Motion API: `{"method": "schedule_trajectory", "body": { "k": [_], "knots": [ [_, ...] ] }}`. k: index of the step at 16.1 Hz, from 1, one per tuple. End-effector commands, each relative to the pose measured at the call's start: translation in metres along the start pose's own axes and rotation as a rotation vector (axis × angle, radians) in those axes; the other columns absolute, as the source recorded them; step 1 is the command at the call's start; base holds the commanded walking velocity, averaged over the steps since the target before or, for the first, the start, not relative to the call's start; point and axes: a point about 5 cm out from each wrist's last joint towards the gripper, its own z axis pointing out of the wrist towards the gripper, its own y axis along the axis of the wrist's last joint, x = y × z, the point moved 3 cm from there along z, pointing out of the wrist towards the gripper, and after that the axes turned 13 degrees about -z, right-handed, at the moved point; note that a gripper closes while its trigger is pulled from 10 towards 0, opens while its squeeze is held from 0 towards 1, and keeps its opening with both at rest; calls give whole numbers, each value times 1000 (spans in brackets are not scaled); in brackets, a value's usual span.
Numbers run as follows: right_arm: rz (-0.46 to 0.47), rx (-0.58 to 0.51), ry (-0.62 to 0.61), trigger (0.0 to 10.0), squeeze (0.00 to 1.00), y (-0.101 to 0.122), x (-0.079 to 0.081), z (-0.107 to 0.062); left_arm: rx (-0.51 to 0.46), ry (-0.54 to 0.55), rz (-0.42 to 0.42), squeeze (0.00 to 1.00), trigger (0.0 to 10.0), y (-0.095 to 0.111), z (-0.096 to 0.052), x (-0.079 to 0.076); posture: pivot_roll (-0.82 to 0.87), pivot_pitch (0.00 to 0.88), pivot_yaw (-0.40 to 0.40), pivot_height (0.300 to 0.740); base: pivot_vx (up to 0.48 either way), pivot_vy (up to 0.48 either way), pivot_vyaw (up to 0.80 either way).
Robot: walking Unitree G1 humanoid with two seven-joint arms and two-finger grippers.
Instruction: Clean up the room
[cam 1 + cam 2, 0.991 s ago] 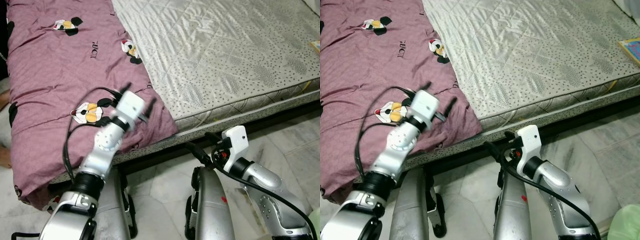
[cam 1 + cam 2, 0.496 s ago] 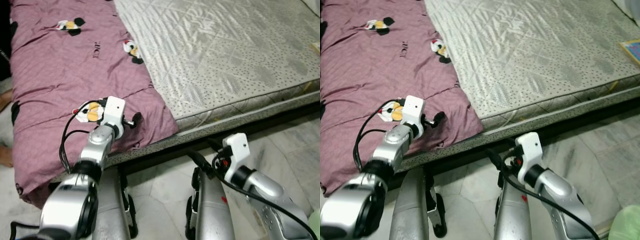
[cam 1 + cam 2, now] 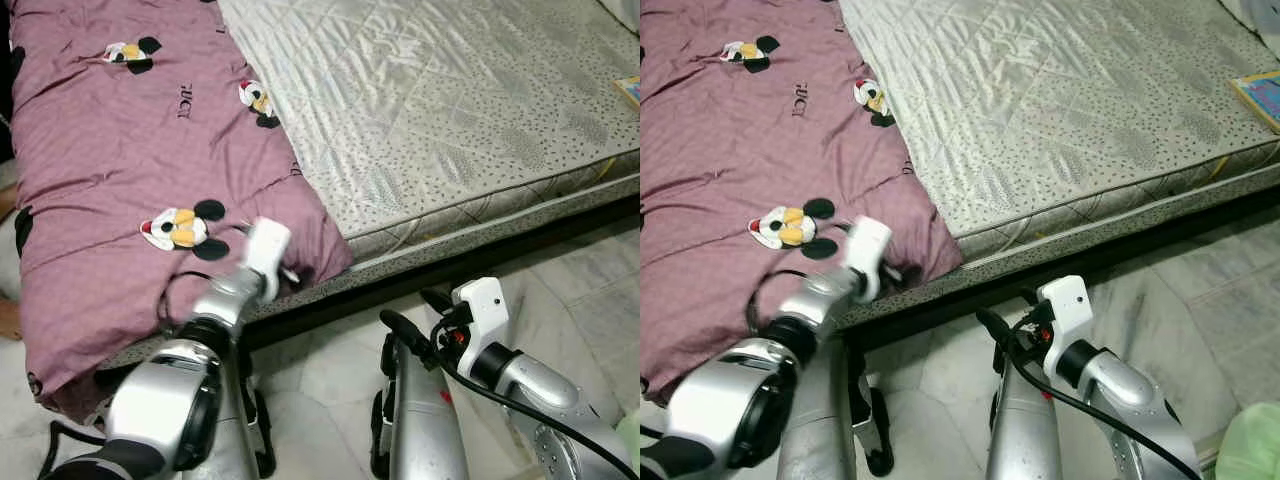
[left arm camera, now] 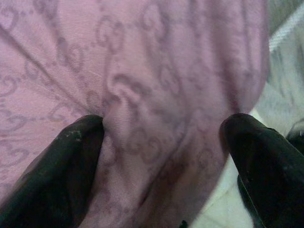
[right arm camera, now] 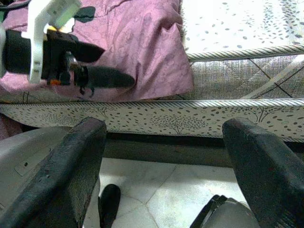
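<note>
A pink blanket (image 3: 120, 150) with cartoon mouse prints covers the left part of the bed and hangs over its near edge. My left gripper (image 3: 287, 271) is down at the blanket's near right corner, by the mattress edge. In the left wrist view its fingers (image 4: 52, 175) are spread open with a fold of the pink blanket (image 4: 156, 95) bulging between them. My right gripper (image 3: 412, 312) hangs open in front of the bed frame, above the floor, holding nothing. The right wrist view looks at the blanket corner (image 5: 147, 47) and the left gripper (image 5: 102, 77).
The bare quilted mattress (image 3: 450, 100) fills the right of the bed, with a book (image 3: 630, 90) at its far right edge. Pale marble floor (image 3: 580, 290) lies in front. Something light green (image 3: 1250, 450) sits at the lower right. My own legs stand close to the bed frame.
My left arm has come down from above the blanket to its near right corner at the bed edge. The right arm has barely shifted.
</note>
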Motion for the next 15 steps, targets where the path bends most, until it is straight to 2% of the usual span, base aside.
{"method": "schedule_trajectory", "body": {
  "k": [1, 2, 3, 4, 7, 9, 10, 12, 13, 14, 15],
  "knots": [
    [-2, 4, -7, 10000, 0, 0, 0, -3, 106, -85, 13, 0, 10000, -30, 2, -20, -286, 209, 27, 576, 0, 0, 0],
    [-2, 5, -6, 10000, 0, -1, 0, -1, 98, -84, 40, 0, 10000, -33, 3, -23, -282, 205, 26, 576, 0, 0, 0],
    [-3, 5, -5, 10000, 0, -1, 0, 0, 47, -73, 65, 0, 10000, -27, 3, -22, -276, 202, 25, 576, 0, 0, 0],
    [-3, 1, -5, 10000, 0, -1, 1, 1, 2, -67, 76, 0, 10000, -20, 3, -22, -269, 199, 25, 576, 0, 0, 0],
    [-19, -39, -46, 10000, 0, 8, 1, 10, -173, -72, 201, 0, 10000, 12, -1, -22, -231, 182, 28, 576, 0, 0, 0],
    [-24, -75, -90, 10000, 0, 18, -3, 17, -267, -89, 244, 0, 10000, 27, -8, -26, -204, 172, 36, 576, 0, 0, 0],
    [-23, -77, -89, 10000, 0, 19, -3, 18, -281, -88, 257, 0, 10000, 29, -9, -26, -196, 170, 39, 576, 0, 0, 0],
    [-15, -90, -85, 10000, 0, 22, 0, 24, -408, -33, 275, 0, 10000, 40, -27, -22, -172, 162, 41, 576, 0, 0, 0],
    [-8, -99, -90, 10000, 0, 23, 0, 27, -490, 17, 300, 0, 10000, 46, -41, -17, -157, 156, 40, 576, 0, 0, 0],
    [-5, -104, -92, 10000, 0, 25, 1, 29, -570, 81, 284, 0, 10000, 53, -55, -10, -143, 152, 40, 576, 0, 0, 0],
    [-5, -107, -97, 10000, 0, 25, 0, 31, -608, 124, 253, 0, 10000, 54, -64, -5, -131, 147, 40, 576, 0, 0, 0]
  ]
}}
